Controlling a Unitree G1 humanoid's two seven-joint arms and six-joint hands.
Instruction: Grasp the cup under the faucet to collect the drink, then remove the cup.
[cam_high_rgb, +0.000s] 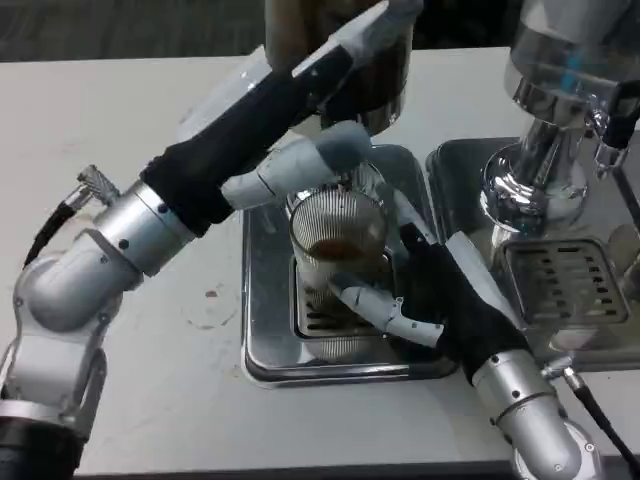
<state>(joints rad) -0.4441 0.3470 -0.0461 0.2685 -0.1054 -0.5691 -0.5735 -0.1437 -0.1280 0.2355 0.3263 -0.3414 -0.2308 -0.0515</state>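
Note:
A clear ribbed cup (338, 238) stands on the drip grate of a steel tray (265, 310), right under the faucet of a dark drink dispenser (375, 85). A little brown drink lies in the cup. My right hand (425, 295) grips the cup from the right, its fingers (385, 312) wrapped around the lower part. My left hand (300, 120) reaches up against the dispenser, with its thumb (320, 158) lying across the faucet just above the cup's rim. The faucet lever is hidden by that hand, so its hold there is unclear.
A second dispenser with a shiny silver base (535, 175) stands at the right on its own tray with a drip grate (560, 280). Bare white table (150, 400) lies to the left and in front of the trays.

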